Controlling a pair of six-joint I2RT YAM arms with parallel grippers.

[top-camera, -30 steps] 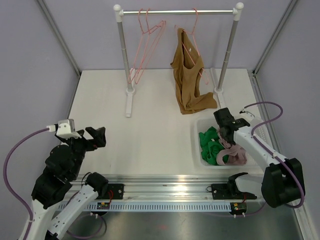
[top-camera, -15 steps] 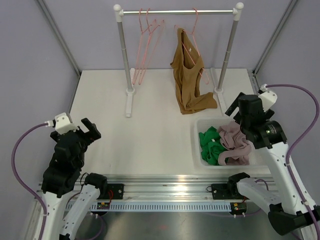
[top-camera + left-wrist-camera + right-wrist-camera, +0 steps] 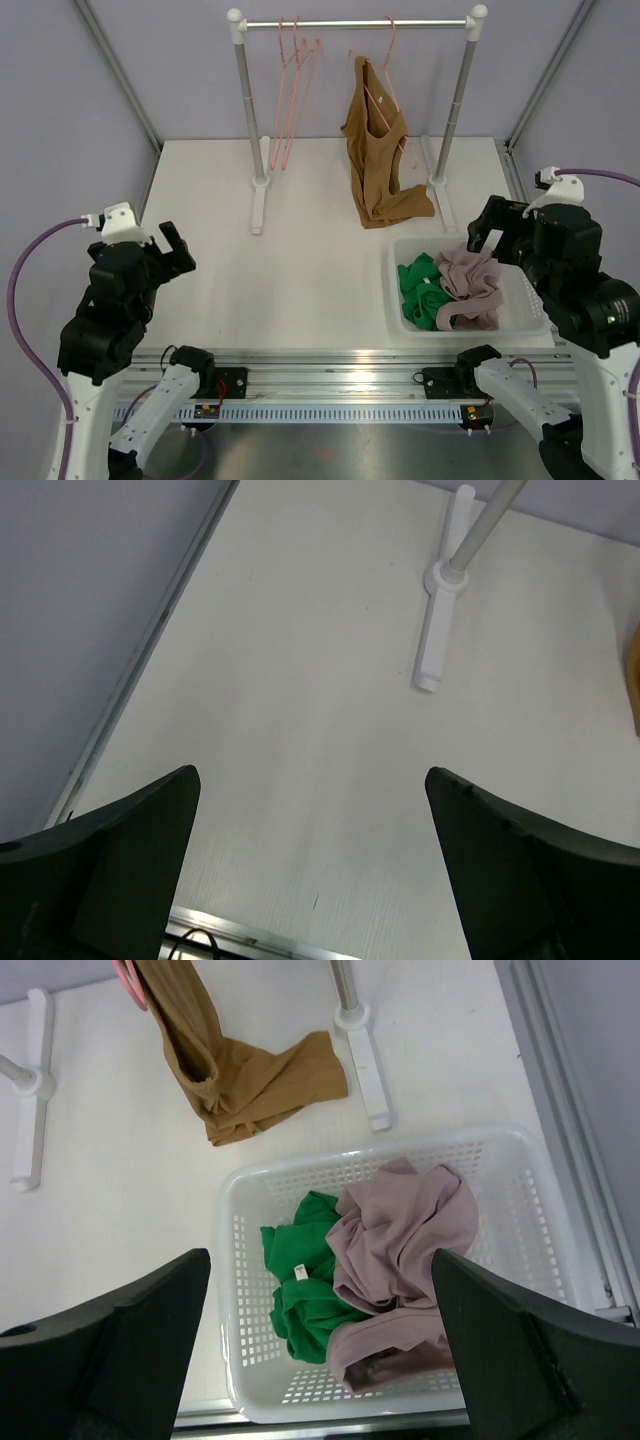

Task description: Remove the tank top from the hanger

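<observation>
Starting at the near edge, the left gripper (image 3: 311,780) hangs above the near left part of the table (image 3: 300,260) with its fingers spread wide and nothing between them. Bare white surface runs below it, from the left edge of the table, where the purple wall (image 3: 60,150) rises, out to the rack. The right gripper (image 3: 320,1260) is likewise spread wide and holds nothing. It is raised over the near right corner, looking down into a white basket (image 3: 392,290). The basket sits close to the table's right edge and holds a green cloth (image 3: 420,290) on its left and a mauve cloth (image 3: 470,285) on its right, the two heaped against each other. Left of the basket the table lies open across its whole middle. Just beyond the basket's far left corner, the lower end of the brown tank top (image 3: 375,150) lies crumpled on the table, just beside the right foot (image 3: 438,195) of the rack. From there the cloth rises to a pink hanger (image 3: 385,70), which is hooked on the rail (image 3: 355,22) right of its middle. The top hangs skewed, one side sagging lower. Two bare pink hangers (image 3: 290,90) hang near the left post (image 3: 247,110), well apart from the tank top. The left foot (image 3: 258,205) reaches toward the near side, into the open middle.
</observation>
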